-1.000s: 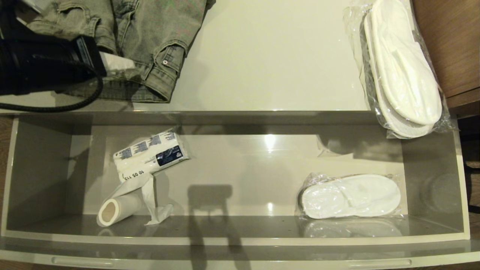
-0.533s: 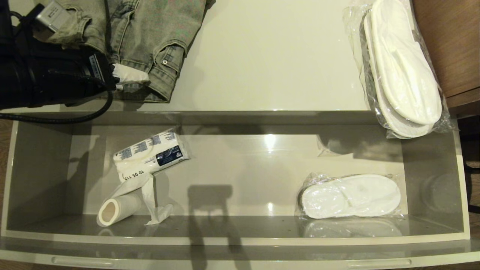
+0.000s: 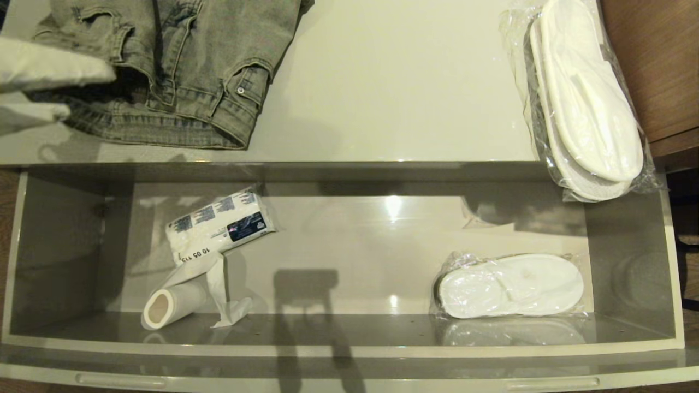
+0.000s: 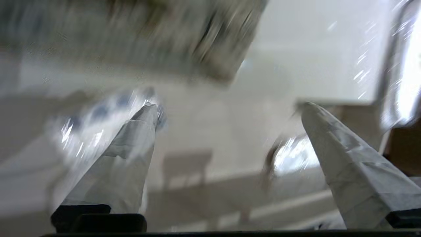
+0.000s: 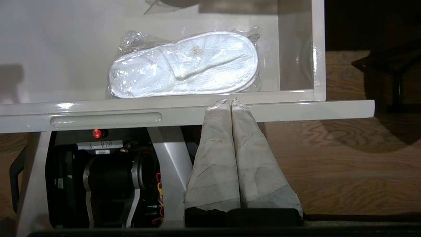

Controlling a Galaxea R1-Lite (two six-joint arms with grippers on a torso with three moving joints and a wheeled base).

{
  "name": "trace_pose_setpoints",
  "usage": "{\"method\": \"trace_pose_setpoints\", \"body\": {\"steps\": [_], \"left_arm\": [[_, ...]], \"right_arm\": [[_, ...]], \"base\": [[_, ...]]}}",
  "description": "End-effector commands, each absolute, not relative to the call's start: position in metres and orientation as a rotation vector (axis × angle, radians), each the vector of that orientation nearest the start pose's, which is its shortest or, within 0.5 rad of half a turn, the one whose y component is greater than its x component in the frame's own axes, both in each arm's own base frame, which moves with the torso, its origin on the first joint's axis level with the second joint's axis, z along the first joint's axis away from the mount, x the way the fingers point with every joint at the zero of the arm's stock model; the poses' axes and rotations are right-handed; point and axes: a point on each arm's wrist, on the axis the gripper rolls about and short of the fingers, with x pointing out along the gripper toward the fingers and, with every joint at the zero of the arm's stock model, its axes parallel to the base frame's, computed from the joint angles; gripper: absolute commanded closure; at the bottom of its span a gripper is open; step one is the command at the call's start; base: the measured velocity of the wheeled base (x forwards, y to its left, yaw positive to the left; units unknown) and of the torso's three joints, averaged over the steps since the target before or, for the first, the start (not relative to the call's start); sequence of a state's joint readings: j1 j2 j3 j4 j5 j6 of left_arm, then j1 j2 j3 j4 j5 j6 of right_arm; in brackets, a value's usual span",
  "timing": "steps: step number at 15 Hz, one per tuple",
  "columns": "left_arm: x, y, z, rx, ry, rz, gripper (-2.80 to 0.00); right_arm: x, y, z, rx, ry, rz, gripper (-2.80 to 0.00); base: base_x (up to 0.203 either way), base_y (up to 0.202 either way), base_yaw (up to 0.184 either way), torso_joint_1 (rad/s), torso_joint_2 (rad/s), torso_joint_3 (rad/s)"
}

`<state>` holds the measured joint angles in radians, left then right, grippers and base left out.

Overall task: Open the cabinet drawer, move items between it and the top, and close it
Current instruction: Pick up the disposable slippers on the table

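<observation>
Pulled back off the denim garment (image 3: 164, 71), the left jaws (image 3: 33, 87) now hang wide open and empty at its left edge on the top (image 3: 393, 82). Only the right wrist view shows the right jaws (image 5: 231, 102) pressed together, empty, just before the open drawer (image 5: 197, 113), the wrapped slippers (image 5: 184, 65) inside beyond them.

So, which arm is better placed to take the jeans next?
The left: its open tool is beside the jeans on the top. The right tool is shut, low by the drawer front.
</observation>
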<state>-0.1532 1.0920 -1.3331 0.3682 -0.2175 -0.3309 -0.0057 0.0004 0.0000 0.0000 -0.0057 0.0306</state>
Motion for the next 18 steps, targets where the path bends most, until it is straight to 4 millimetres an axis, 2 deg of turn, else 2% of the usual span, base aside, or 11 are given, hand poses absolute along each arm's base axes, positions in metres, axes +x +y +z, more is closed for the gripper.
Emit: {"method": "trace_pose_setpoints", "body": {"steps": [1, 3, 5, 6, 7, 8, 13, 14, 16, 18], "left_arm": [[0.047, -0.009, 0.337, -0.339, 0.224, -0.269, -2.8], [0.027, -0.006, 0.288, -0.352, 0.403, -0.2, -2.8], [0.014, -0.005, 0.266, -0.357, 0.482, -0.167, -2.8], [0.011, -0.005, 0.251, -0.357, 0.517, -0.161, 0.0], [0.008, -0.005, 0.232, -0.358, 0.562, -0.151, 0.0], [0.004, -0.005, 0.224, -0.357, 0.571, -0.148, 0.0], [0.004, -0.005, 0.223, -0.357, 0.571, -0.148, 0.0], [0.001, -0.005, 0.223, -0.355, 0.577, -0.146, 0.0], [-0.02, -0.004, 0.217, -0.35, 0.612, -0.139, 0.0], [-0.02, -0.004, 0.217, -0.349, 0.612, -0.138, 0.0]], "right_arm": [[-0.023, 0.0, 0.075, 0.031, 0.0, -0.012, 0.0], [-0.023, 0.0, 0.075, 0.031, 0.0, -0.012, 0.0], [-0.023, 0.0, 0.075, 0.031, 0.0, -0.012, 0.0], [-0.023, 0.0, 0.075, 0.031, 0.001, -0.012, 0.0], [-0.023, 0.0, 0.075, 0.031, 0.001, -0.012, 0.0], [-0.023, 0.0, 0.075, 0.031, 0.001, -0.012, 0.0], [-0.023, 0.0, 0.075, 0.031, 0.001, -0.012, 0.0], [-0.023, 0.0, 0.075, 0.031, 0.0, -0.012, 0.0], [-0.023, 0.0, 0.075, 0.031, 0.0, -0.012, 0.0], [-0.023, 0.0, 0.075, 0.031, 0.0, -0.012, 0.0]], "base": [[0.0, 0.0, 0.0, 0.0, 0.0, 0.0], [0.0, 0.0, 0.0, 0.0, 0.0, 0.0], [0.0, 0.0, 0.0, 0.0, 0.0, 0.0], [0.0, 0.0, 0.0, 0.0, 0.0, 0.0], [0.0, 0.0, 0.0, 0.0, 0.0, 0.0], [0.0, 0.0, 0.0, 0.0, 0.0, 0.0], [0.0, 0.0, 0.0, 0.0, 0.0, 0.0], [0.0, 0.0, 0.0, 0.0, 0.0, 0.0], [0.0, 0.0, 0.0, 0.0, 0.0, 0.0], [0.0, 0.0, 0.0, 0.0, 0.0, 0.0]]}}
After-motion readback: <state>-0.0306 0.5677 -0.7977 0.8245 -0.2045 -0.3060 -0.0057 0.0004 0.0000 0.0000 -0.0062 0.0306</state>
